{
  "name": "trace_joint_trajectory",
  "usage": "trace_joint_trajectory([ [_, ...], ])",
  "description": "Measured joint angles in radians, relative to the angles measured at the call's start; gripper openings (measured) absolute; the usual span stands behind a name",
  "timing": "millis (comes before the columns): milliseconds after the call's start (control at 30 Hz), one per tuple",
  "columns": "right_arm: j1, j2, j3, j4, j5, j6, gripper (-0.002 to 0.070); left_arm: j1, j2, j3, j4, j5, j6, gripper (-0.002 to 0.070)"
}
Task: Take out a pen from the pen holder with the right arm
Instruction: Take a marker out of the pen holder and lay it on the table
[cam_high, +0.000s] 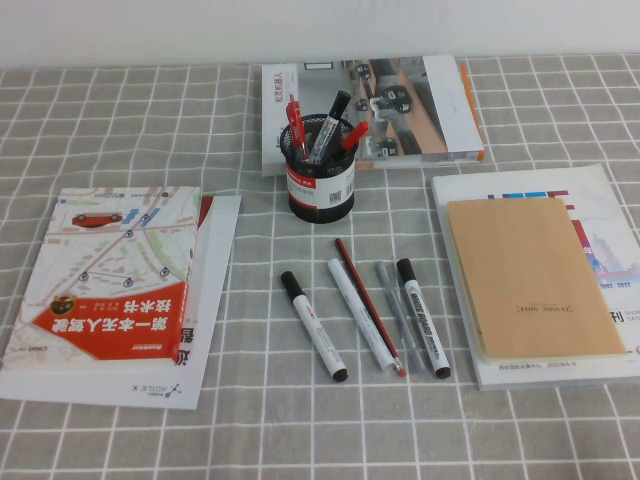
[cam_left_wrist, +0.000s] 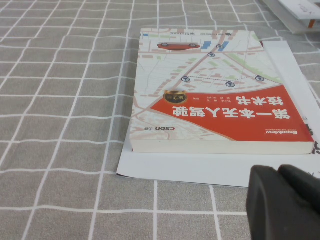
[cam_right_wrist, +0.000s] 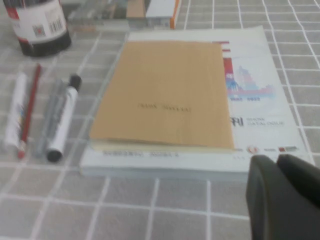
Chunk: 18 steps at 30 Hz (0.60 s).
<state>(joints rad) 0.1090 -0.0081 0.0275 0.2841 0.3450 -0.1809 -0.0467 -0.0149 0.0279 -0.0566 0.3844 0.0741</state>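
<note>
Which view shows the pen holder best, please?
The high view: the whole pen holder and its pens show. The right wrist view catches only its base; the left wrist view misses it. Left gripper hovers by the map book, right gripper by the brown notebook.

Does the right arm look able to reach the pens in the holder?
Probably yes: nothing covers the pens; right gripper, shut, sits by the tan notebook, left gripper by the map book.
</note>
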Motion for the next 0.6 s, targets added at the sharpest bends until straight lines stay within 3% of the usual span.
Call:
trace_joint_trajectory([
  [600,0.0,0.0,0.0,0.64,-0.167,0.0,-0.0013,0.0,0.0,0.0,0.0,0.0,0.0,-0.0003],
])
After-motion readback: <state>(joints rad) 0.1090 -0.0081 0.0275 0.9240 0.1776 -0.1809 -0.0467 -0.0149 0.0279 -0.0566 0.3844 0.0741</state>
